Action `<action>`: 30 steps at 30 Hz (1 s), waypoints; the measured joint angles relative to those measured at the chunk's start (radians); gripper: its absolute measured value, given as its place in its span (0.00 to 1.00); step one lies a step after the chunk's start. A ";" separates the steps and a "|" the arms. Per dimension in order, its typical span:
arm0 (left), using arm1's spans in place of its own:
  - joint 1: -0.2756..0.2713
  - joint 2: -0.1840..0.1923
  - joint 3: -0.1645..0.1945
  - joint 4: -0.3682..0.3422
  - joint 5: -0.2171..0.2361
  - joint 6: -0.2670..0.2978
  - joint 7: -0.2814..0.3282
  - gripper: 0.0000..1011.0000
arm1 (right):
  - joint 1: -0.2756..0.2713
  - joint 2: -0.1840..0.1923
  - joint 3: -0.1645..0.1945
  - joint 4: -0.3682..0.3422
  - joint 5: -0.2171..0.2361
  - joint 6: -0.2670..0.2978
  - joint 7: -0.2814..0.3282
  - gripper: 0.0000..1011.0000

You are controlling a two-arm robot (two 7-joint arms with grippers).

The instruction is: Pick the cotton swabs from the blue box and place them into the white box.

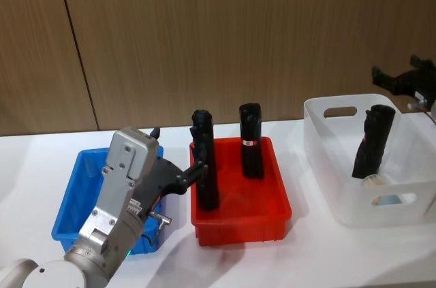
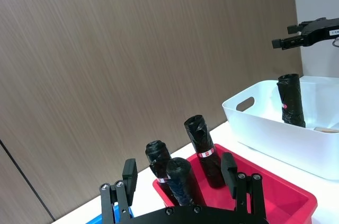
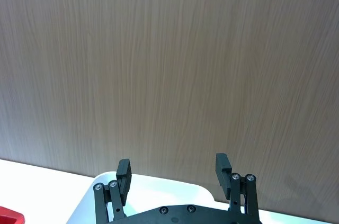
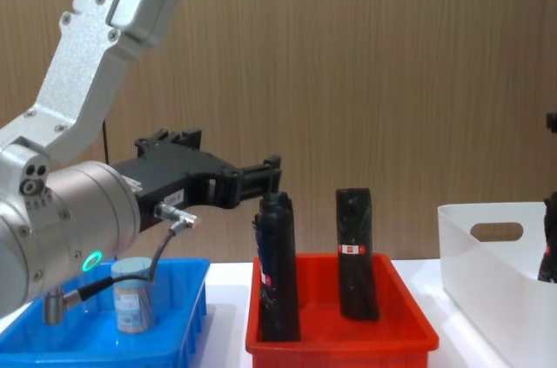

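Chest view shows one cotton swab tub (image 4: 133, 305) upright in the blue box (image 4: 187, 316); in the head view the left arm hides it. Left gripper (image 2: 181, 179), fingers apart and empty, hangs over the red tray (image 1: 276, 210) edge by black cylinders (image 1: 206, 165). Right gripper (image 3: 172, 169), open and empty, hangs above the white box (image 1: 327, 186).

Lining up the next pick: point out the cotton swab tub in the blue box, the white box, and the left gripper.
cotton swab tub (image 4: 134, 296): chest view, labelled side.
white box (image 1: 339, 112): head view, back wall by the handle cut-out.
left gripper (image 2: 181, 176): left wrist view, midway between open fingertips.
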 joint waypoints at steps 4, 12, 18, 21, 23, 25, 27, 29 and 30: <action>0.000 0.000 0.000 0.000 0.000 0.000 0.000 0.99 | 0.000 0.000 0.000 0.000 0.001 -0.001 0.000 0.99; 0.000 0.000 0.000 0.000 0.000 0.000 0.000 0.99 | -0.001 0.000 0.000 0.000 0.001 -0.001 0.001 0.99; 0.000 0.000 0.000 0.000 0.000 0.000 0.000 0.99 | -0.001 0.000 0.000 0.000 0.001 -0.002 0.002 0.99; 0.000 0.000 0.000 0.000 0.000 0.000 0.000 0.99 | -0.001 0.000 0.000 0.000 0.001 -0.002 0.002 0.99; 0.000 0.000 0.000 0.000 0.000 0.000 0.000 0.99 | -0.001 0.000 0.000 0.000 0.001 -0.002 0.002 0.99; 0.000 0.000 0.000 0.000 0.000 0.000 0.000 0.99 | -0.001 0.000 0.000 0.000 0.001 -0.002 0.002 0.99; 0.000 0.000 0.000 0.000 0.000 0.000 0.000 0.99 | -0.001 0.000 0.000 0.000 0.001 -0.002 0.002 0.99; 0.000 0.000 0.000 0.000 0.000 0.000 0.000 0.99 | -0.001 0.000 0.000 0.000 0.001 -0.002 0.002 0.99; 0.000 0.000 0.000 0.000 0.000 0.000 0.000 0.99 | -0.001 0.000 0.000 0.000 0.001 -0.002 0.002 0.99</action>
